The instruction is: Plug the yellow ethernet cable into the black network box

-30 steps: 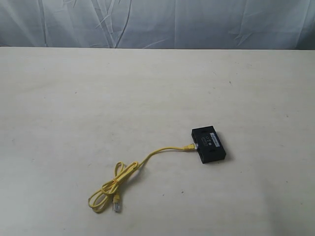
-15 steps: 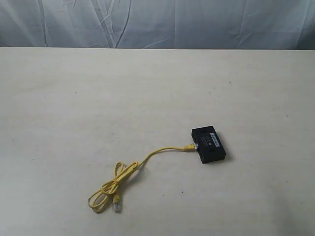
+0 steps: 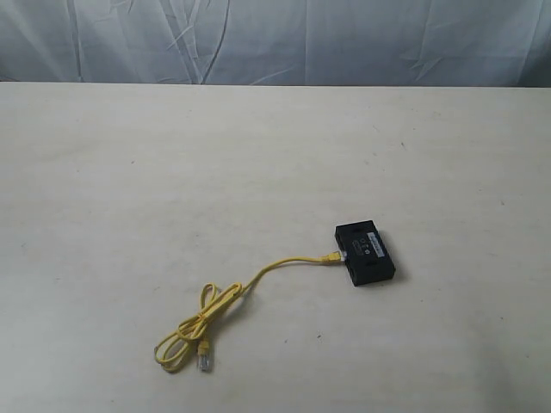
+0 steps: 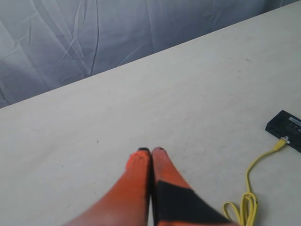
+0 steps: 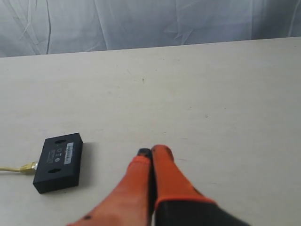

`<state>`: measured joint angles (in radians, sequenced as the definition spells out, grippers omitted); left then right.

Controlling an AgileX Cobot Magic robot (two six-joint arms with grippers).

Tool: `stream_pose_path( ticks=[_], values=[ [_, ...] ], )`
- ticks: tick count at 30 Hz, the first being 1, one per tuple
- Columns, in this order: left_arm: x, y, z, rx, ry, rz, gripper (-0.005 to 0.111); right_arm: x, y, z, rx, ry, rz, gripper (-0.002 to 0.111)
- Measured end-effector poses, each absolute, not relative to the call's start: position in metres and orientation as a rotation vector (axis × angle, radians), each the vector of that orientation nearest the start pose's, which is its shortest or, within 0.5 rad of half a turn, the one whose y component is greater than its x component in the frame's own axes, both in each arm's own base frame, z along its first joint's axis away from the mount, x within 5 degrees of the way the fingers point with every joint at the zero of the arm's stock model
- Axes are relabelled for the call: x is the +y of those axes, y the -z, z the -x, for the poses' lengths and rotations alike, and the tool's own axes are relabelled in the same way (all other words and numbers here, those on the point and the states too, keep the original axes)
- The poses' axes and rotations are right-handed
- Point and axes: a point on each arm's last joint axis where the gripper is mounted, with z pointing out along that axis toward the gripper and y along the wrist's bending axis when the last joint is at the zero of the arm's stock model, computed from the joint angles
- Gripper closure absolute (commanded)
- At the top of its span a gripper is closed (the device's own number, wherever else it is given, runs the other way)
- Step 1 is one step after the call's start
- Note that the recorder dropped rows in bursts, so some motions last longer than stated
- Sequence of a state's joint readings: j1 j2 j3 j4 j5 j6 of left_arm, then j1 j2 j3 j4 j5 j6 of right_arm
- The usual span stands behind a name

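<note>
The black network box [image 3: 365, 254] lies flat on the table, right of centre, label up. The yellow ethernet cable [image 3: 258, 275] runs from the box's left side, where one plug [image 3: 332, 256] sits against it, down to a loose loop with the other clear plug [image 3: 205, 358] lying free. Neither gripper shows in the exterior view. My left gripper [image 4: 151, 150] is shut and empty above bare table, with the cable [image 4: 251, 170] and box [image 4: 287, 129] off to one side. The right gripper [image 5: 151, 151] is shut and empty too, the box [image 5: 59, 162] beside it and apart from it.
A wrinkled grey-blue cloth backdrop [image 3: 275, 39] hangs behind the table's far edge. The pale tabletop [image 3: 172, 172] carries nothing else besides the cable and box.
</note>
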<state>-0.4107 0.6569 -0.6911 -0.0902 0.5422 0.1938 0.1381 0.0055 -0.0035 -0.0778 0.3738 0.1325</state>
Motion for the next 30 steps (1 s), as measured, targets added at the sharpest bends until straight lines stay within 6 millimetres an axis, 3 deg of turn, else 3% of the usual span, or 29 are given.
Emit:
stream_pose_path(
  ticks=[22,28,30],
  values=[
    [-0.053,-0.34,-0.115,1.919,0.231,-0.539,0.107,0.005,-0.18,-0.053,1.86,-0.124,0.044,0.109],
    [-0.033,-0.323,-0.101,1.86,0.176,-0.371,0.107,0.005,-0.18,-0.053,1.859,-0.124,0.044,0.109],
    [-0.023,-0.301,-0.091,1.839,0.14,-0.271,0.107,0.005,-0.18,-0.053,1.861,-0.124,0.044,0.109]
  ],
)
